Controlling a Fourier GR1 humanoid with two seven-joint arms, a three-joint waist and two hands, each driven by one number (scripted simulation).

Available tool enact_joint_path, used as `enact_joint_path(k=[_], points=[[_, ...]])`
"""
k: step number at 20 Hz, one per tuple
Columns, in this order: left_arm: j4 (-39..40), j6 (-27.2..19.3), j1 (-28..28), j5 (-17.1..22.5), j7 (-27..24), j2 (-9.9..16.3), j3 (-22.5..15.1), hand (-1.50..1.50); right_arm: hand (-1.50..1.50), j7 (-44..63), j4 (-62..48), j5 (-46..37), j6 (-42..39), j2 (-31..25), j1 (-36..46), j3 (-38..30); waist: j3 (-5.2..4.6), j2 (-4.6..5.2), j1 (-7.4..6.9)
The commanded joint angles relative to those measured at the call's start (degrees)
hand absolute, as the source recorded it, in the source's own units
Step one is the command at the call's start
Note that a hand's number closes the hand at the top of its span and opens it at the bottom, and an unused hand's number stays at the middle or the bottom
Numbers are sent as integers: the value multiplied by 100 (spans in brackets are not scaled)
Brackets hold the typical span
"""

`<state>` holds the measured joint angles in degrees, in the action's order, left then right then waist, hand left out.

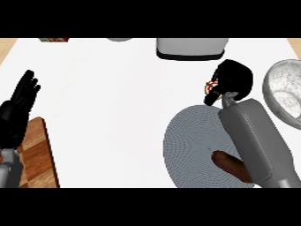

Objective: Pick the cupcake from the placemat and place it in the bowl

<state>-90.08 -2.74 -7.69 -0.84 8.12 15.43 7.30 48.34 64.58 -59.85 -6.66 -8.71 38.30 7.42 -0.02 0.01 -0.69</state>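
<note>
At about two o'clock from the middle of the white counter (114, 110), the right hand (234, 79) is curled around the cupcake (211, 87), and only a small red and white part of the cupcake shows at the left side of the black fingers. The hand with the cupcake is just past the far edge of the round grey placemat (192, 141), between the placemat and the bowl (289, 95). The bowl is marbled white and grey, it stands at three o'clock near the right edge of the view, and it is apart from the hand. The grey right forearm (260, 141) comes in from five o'clock and crosses over the right part of the placemat. A brown long thing (229, 164) lies on the placemat at its near side, partly hidden under the forearm; I cannot tell what it is.

At nine o'clock the left hand (13, 112) rests with its fingers straight and up, holding nothing, above the wooden board (40, 154) that lies at the seven o'clock corner. At twelve o'clock, a white and dark appliance (190, 48) stands at the far edge of the counter, cut by the view. A small colourful object (54, 39) shows at eleven o'clock, too small to tell.
</note>
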Motion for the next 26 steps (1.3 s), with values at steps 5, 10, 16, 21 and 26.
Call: enact_joint_path(k=[5, 10, 16, 21, 26], points=[[-117, 40, 49, 58, 132, 43, 78, 0, 150, 865, 1304, -956, 283, -583, 785, -34, -1, -53, 94], [-267, -137, 250, -187, 18, -225, -141, 0, 150, 1056, 2158, -966, -100, -766, 498, -360, 1, -28, 85], [-122, -23, -246, -79, 375, -16, 66, 0, 150, 377, 1957, -532, 420, -1202, 317, -1282, 4, -3, 61], [-34, 64, 22, -45, 45, -139, 82, 0, 150, -292, 1462, -240, 1250, -1111, -176, -1614, 3, 6, 34], [501, 100, -125, -176, -478, -140, 113, 0, 150, -1421, 559, 402, 1508, -1760, -146, -2335, 3, 21, 44]])
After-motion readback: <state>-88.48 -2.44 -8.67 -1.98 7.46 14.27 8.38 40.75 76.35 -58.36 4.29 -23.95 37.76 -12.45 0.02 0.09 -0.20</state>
